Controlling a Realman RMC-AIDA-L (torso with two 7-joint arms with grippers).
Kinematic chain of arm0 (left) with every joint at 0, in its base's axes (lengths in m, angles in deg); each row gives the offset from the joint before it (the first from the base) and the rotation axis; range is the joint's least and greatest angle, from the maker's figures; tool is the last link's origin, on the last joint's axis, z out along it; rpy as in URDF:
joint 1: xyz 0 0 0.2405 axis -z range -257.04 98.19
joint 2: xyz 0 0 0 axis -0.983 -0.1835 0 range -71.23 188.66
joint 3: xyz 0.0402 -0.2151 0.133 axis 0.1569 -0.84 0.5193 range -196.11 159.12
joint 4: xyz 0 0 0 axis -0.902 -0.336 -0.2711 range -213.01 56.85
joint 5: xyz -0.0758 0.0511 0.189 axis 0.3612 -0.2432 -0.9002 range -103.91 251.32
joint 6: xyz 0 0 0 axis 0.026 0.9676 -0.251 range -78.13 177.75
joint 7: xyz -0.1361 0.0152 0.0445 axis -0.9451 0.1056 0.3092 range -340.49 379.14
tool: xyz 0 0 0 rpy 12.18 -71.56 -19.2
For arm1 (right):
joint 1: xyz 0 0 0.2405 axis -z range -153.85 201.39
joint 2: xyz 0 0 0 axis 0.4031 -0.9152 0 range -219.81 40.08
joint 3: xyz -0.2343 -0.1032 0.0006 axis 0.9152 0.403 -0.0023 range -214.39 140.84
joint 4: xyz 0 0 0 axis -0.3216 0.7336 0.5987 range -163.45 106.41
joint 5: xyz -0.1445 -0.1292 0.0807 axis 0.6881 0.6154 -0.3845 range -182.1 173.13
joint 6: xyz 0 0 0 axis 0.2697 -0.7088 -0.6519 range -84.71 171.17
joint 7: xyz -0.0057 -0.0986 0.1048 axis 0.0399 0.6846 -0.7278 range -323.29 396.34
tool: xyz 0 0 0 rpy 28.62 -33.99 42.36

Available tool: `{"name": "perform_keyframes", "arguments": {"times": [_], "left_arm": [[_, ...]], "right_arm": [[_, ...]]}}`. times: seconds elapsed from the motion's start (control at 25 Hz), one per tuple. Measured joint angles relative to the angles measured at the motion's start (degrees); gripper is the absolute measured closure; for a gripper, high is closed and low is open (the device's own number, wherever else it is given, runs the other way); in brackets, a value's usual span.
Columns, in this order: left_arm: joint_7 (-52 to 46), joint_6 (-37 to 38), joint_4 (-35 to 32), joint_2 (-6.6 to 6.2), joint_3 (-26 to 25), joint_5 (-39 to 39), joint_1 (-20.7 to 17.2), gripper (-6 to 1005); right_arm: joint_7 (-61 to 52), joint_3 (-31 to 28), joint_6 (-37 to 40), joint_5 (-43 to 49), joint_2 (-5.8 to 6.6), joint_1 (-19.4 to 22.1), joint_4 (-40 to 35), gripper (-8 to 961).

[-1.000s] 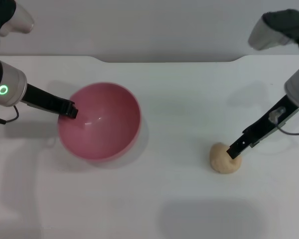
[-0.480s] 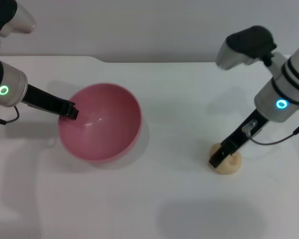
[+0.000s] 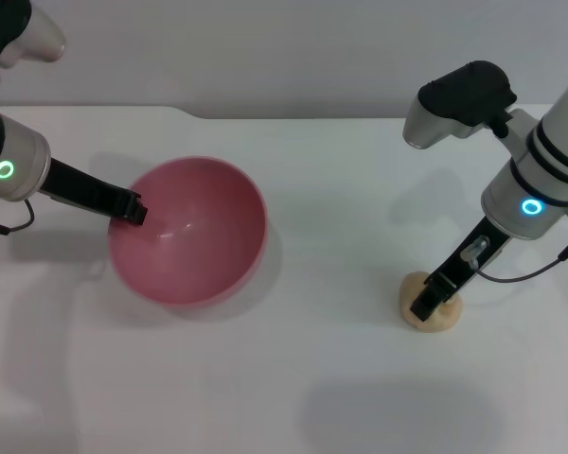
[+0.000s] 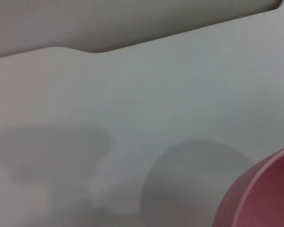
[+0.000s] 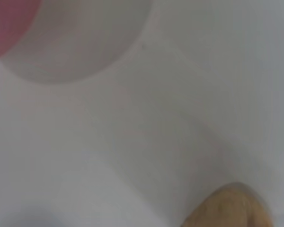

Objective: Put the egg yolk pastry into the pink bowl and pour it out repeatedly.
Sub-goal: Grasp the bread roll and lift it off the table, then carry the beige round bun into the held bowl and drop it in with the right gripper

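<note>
The pink bowl (image 3: 213, 227) sits on the white table at the left, tipped a little, and it is empty. My left gripper (image 3: 133, 210) is shut on its left rim. A piece of the bowl's outer wall shows in the left wrist view (image 4: 265, 198) and a corner of it in the right wrist view (image 5: 9, 23). The egg yolk pastry (image 3: 443, 318), a pale beige bun, lies on the table at the right. My right gripper (image 3: 424, 305) is down on top of the pastry. The pastry also shows in the right wrist view (image 5: 232, 208).
The white table (image 3: 341, 208) runs under both things, with its far edge and a grey wall behind. Bare table lies between the bowl and the pastry. The right arm's grey wrist housing (image 3: 547, 157) hangs above the right side.
My right arm has swung in and lowered, and its gripper has shifted from the pastry's right side to over its top. The pastry, the bowl and the left arm have not moved.
</note>
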Motion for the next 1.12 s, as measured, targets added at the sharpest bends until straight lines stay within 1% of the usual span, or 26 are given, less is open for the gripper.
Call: {"name": "perform_keyframes", "arguments": {"times": [0.16,0.28,0.4,0.48,0.52,0.56,0.68,0.8,0.96,1.08,1.12], "left_arm": [[0.0,0.0,0.0,0.00,0.4,0.0,0.0,1000],[0.0,0.0,0.0,0.02,0.5,0.0,0.0,1000],[0.1,0.0,0.0,0.03,0.5,0.1,0.1,1000],[0.1,0.0,0.1,0.04,0.5,0.1,0.2,1000],[0.1,0.0,0.3,0.08,0.7,0.1,0.5,1000],[0.1,0.0,0.5,0.10,1.1,0.1,0.8,1000],[-0.2,-0.2,0.7,0.14,2.8,0.2,1.5,1001],[-0.4,-0.5,0.8,0.29,5.1,0.2,2.4,1001],[-1.0,-0.6,2.0,0.64,8.5,0.3,4.3,1001],[-2.7,-1.7,2.6,0.88,11.6,0.6,5.6,1001],[-2.7,-1.7,2.6,0.88,11.6,0.6,5.6,1001]], "right_arm": [[0.3,0.0,-0.4,0.0,0.05,0.4,-0.2,528],[0.5,0.0,-0.6,0.0,0.11,1.1,-1.6,543],[1.4,-0.3,0.4,-0.1,0.23,2.7,-5.2,558],[2.6,-2.1,1.2,-0.2,0.27,3.6,-7.7,568],[4.0,-4.4,1.7,-0.9,0.27,3.9,-9.6,573],[4.0,-4.4,1.7,-0.9,0.27,3.9,-9.6,578],[6.9,-6.8,3.0,-5.0,0.26,3.9,-12.9,599],[8.7,-6.9,4.0,-10.9,0.19,4.2,-19.5,623],[12.0,-5.7,4.2,-20.4,0.02,4.4,-26.6,677],[14.2,-3.6,4.2,-26.5,0.01,4.1,-28.1,709],[14.6,-2.4,4.1,-27.4,0.03,3.9,-28.2,720]]}}
